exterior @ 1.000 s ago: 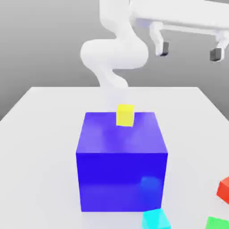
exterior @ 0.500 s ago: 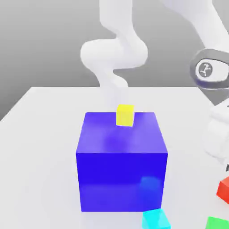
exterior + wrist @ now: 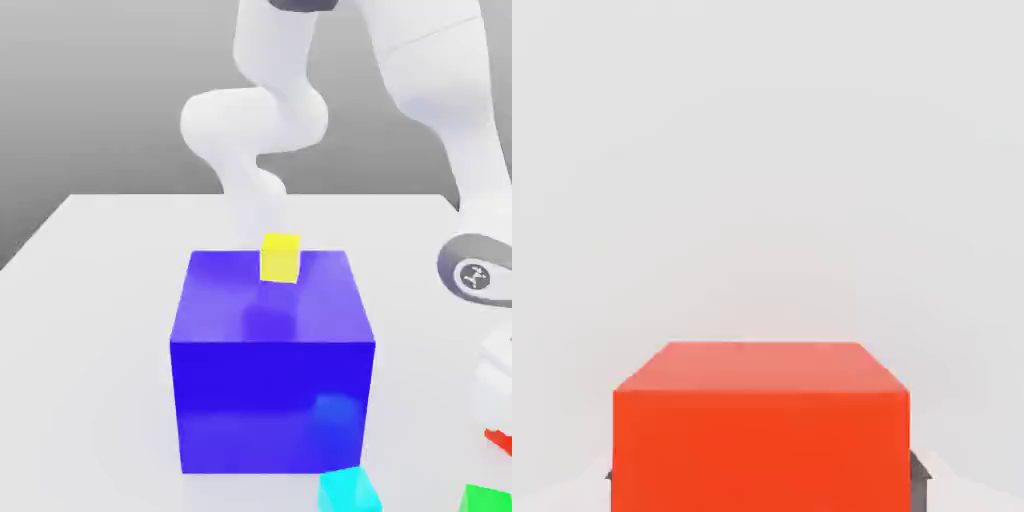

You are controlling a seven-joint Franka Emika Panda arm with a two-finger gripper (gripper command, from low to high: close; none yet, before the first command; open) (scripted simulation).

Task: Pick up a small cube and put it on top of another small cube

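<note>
the dark, blocky fingers (image 3: 919, 488) are clamped on a small, solid red cube (image 3: 762, 450), one to either side of it. the cube sits low by the bench, to the exterior view's right of the big glossy blue block, and whether it touches the bench i cannot tell. the step in hand looks like the grasp, with the lift to come.

if the grip is shallow or off centre, the cube could tilt or slip as it rises. next out, a small bright green cube (image 3: 487, 500) lies near the red one; a sideways swing begun too low could knock it. a small cyan cube (image 3: 348, 492) lies just off the block's near face, so an arm coming down there might clip the block. the big glossy blue block (image 3: 272, 405) is itself a wall to clear, and a small yellow cube (image 3: 280, 260) rests on its top; stacking there would need a high approach, and a hasty release could topple both. the sentence names no colours, so the wrong cube may be picked as base.

the smooth white bench (image 3: 95, 370) spreads around the block, pale and faintly shaded, its straight far edge behind it. past that, the white, rounded arm (image 3: 440, 70) stands before a plain grey backdrop (image 3: 90, 90), darker towards the bench.
</note>
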